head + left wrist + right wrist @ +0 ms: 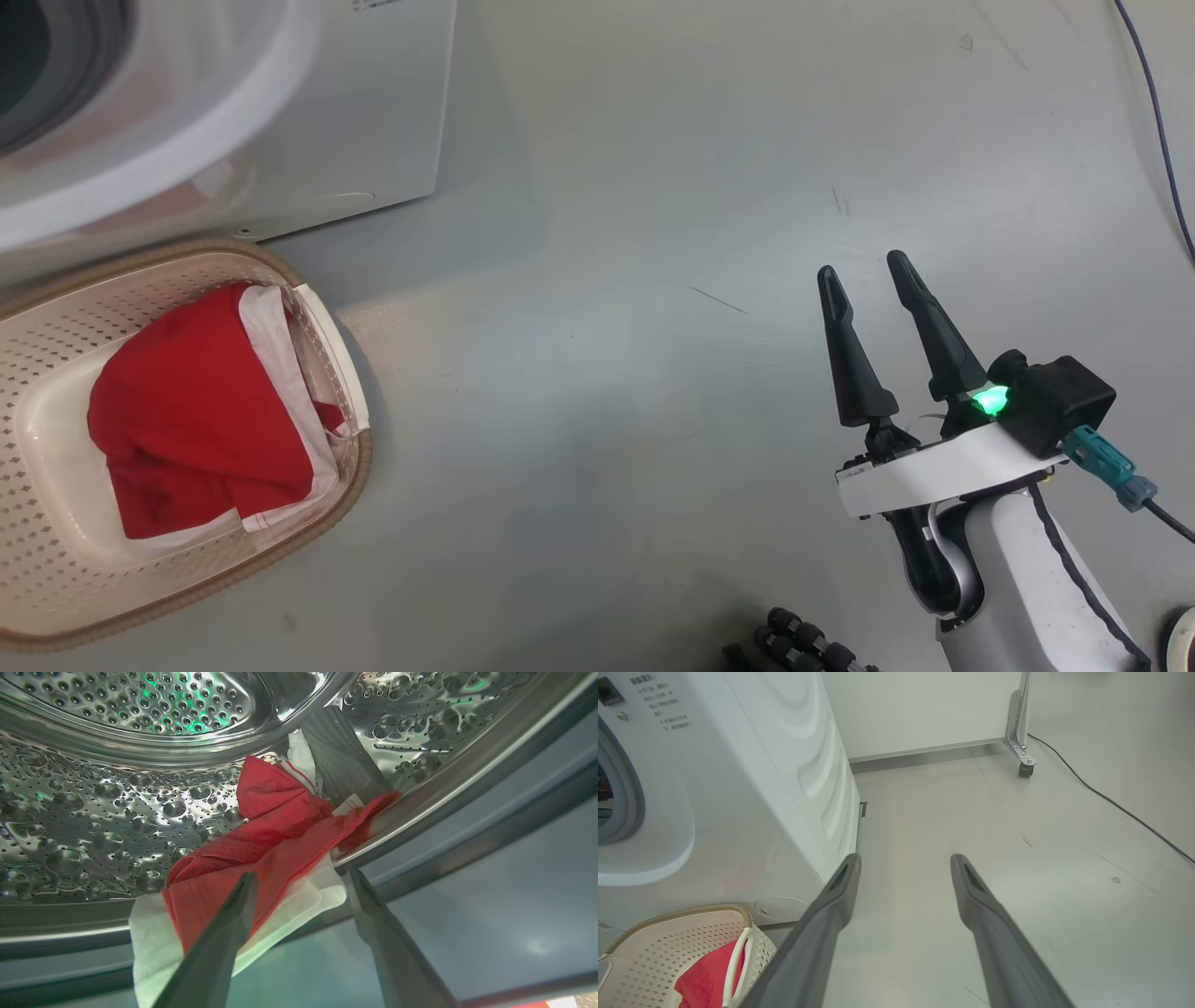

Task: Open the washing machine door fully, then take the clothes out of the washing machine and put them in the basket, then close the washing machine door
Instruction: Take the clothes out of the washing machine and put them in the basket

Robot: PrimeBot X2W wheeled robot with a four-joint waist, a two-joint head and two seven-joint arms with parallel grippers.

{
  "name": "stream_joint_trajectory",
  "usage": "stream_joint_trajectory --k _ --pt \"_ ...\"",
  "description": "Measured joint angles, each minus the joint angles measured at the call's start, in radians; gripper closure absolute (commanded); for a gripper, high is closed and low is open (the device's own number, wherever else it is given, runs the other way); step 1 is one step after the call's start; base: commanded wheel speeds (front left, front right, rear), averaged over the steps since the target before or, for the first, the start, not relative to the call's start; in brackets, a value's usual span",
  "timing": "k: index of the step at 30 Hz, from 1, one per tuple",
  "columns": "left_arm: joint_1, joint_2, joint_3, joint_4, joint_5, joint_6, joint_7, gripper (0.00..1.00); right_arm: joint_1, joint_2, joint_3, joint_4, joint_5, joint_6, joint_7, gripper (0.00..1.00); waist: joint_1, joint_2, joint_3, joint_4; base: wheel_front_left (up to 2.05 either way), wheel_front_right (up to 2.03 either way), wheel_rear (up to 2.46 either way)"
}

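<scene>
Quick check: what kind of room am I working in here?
Probably a test lab staged as a laundry corner, not a home: a white washing machine on a bare grey floor, a wall panel on a caster, and a loose cable.

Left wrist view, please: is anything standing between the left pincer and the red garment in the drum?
Nothing visible does. The open left pincer sits right at the red garment, which drapes over the lip of the drum.

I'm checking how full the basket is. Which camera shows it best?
The head view: it looks down into the basket, showing most of its rim and the red clothes inside. The right wrist view catches one corner and a handle from the side.
</scene>
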Motion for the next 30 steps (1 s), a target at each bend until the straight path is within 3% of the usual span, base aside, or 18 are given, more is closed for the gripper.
stream_joint_trajectory --k 21,22,23,24,30 --pt "-0.112 0.032 -0.012 0.099 0.037 -0.001 0.019 0.0 -0.033 0.007 0.004 -0.005 0.0 0.0 0.0 0.0 0.0 0.0 0.069 -0.023 0.0 0.0 0.0" --pt "-0.116 0.032 -0.008 0.103 0.035 -0.001 0.019 0.29 -0.036 0.008 0.004 -0.005 0.0 0.0 0.0 0.0 0.0 0.0 0.07 -0.024 0.0 0.0 0.0" --pt "-0.119 0.031 -0.006 0.107 0.031 -0.001 0.019 0.89 -0.038 0.008 0.004 -0.005 0.0 0.0 0.0 0.0 0.0 0.0 0.071 -0.024 0.0 0.0 0.0" --pt "-0.122 0.03 -0.005 0.11 0.026 -0.001 0.019 1.0 -0.038 0.008 0.004 -0.005 0.0 0.0 0.0 0.0 0.0 0.0 0.072 -0.025 0.0 0.0 0.0" --pt "-0.136 0.013 -0.006 0.135 0.021 -0.004 0.001 1.0 -0.04 0.01 0.002 -0.004 0.0 0.0 0.0 0.0 0.0 0.0 0.074 -0.022 0.0 0.0 0.0"
